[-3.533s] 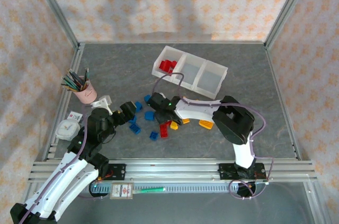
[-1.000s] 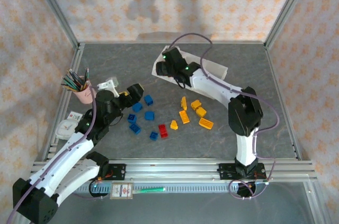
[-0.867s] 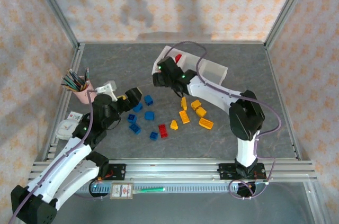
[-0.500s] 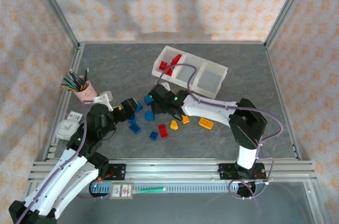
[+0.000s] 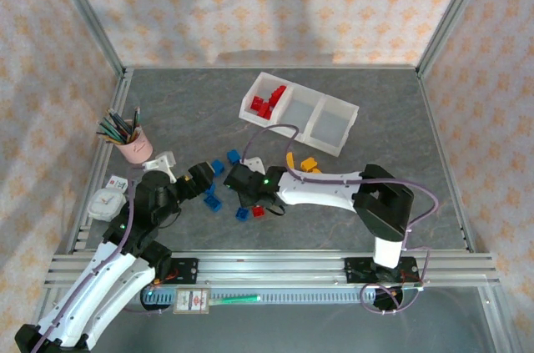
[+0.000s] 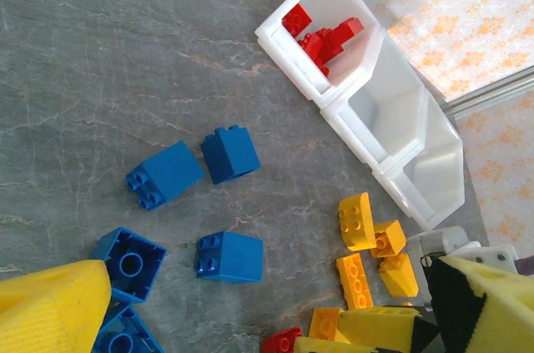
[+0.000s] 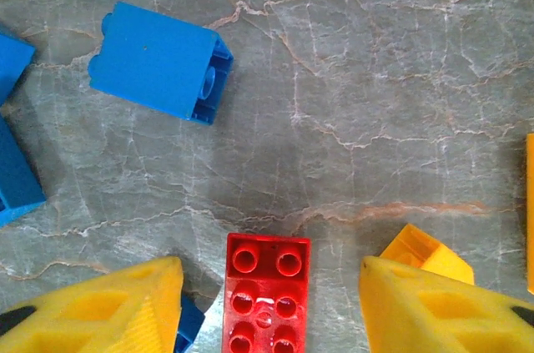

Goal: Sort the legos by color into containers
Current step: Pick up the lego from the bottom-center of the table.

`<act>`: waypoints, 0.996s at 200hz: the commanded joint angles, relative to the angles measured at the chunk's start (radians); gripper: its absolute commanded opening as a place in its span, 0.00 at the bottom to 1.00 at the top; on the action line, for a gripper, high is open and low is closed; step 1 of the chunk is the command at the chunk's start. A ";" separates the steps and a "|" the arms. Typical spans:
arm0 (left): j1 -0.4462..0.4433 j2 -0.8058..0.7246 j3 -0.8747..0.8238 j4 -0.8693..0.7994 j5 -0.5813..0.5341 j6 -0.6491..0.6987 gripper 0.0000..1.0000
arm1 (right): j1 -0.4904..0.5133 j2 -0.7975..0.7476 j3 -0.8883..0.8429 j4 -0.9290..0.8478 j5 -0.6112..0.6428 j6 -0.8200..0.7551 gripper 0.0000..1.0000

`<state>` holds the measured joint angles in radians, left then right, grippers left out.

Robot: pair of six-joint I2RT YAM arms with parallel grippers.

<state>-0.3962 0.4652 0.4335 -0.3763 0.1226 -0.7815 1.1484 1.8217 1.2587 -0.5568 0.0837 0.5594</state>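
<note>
Grey marbled tabletop shows between the spread fingers of our right gripper [image 7: 267, 284], which straddle the one loose red lego [image 7: 265, 310]. We judge a pick is starting: lower, close, then carry it to the tray [image 5: 332, 147], whose end compartment already holds red ones. Our left gripper [image 6: 267, 303] hangs open and empty near the blue legos [image 6: 229, 254].

**Loose bricks: six blue, one red, about five yellow-orange**

Six blue bricks [image 6: 165, 174] lie loose near the middle of the table [image 5: 400, 111]. One red brick [image 7: 267, 290] lies loose beside them. Five yellow-orange bricks [image 6: 356, 221] can be counted in the left wrist view, though the count is unsure at that picture's lower edge. One tray [image 6: 334, 109] stands toward the far edge. It has three compartments, and its left-end one holds a cluster of red pieces [image 6: 321, 36] too bunched to count. One pink pencil cup [image 5: 135, 149] stands near the left edge.
</note>
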 commanded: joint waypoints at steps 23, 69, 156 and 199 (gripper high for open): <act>0.011 0.028 -0.002 -0.004 -0.012 -0.002 0.99 | 0.014 0.056 0.002 -0.001 0.039 0.025 0.53; 0.011 0.046 0.003 0.005 -0.015 0.005 0.99 | 0.013 0.106 0.022 0.011 0.027 0.025 0.49; 0.011 0.069 0.005 0.028 -0.012 0.007 0.99 | 0.013 0.135 0.042 -0.004 0.047 0.022 0.34; 0.011 0.069 0.011 0.034 -0.009 0.008 0.99 | 0.008 0.090 0.054 -0.005 0.069 0.000 0.29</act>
<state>-0.3962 0.5327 0.4335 -0.3740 0.1226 -0.7811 1.1599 1.9465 1.2884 -0.5354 0.1066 0.5716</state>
